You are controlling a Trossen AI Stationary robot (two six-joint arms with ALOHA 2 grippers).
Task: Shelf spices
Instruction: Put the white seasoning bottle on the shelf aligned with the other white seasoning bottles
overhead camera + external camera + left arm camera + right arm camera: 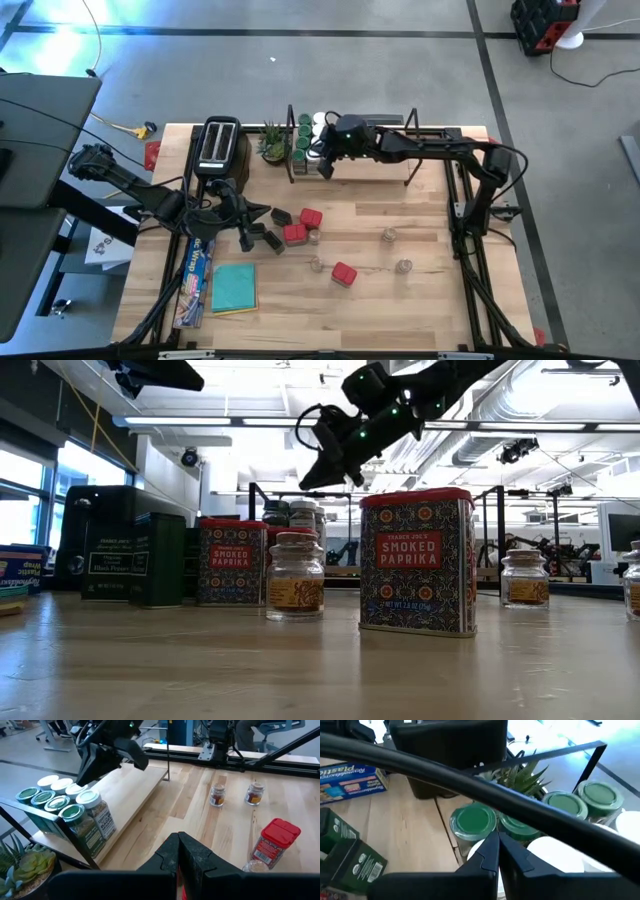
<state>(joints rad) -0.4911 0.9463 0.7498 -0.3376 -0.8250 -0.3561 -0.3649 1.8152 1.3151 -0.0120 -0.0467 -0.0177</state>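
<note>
The light-wood shelf [380, 165] stands along the table's far edge. Several green-lidded and white-lidded jars [303, 135] stand packed at its left end. My right gripper [324, 170] is shut and hovers just above these jars [475, 820]; in the low view its tips [308, 482] stand clear of the lids. On the table rest red tins [311, 217], [344, 274], dark tins [281, 215], [272, 241] and tiny clear jars [388, 235], [404, 266]. My left gripper [247, 240] is shut and hovers high beside the dark tins, pointing toward the shelf [130, 795].
A black toaster [220, 145] and a small potted plant [272, 143] stand left of the shelf. A teal pad [233, 287] and a plastic-wrap box [197, 280] lie near the left front corner. The shelf plank right of the jars is bare.
</note>
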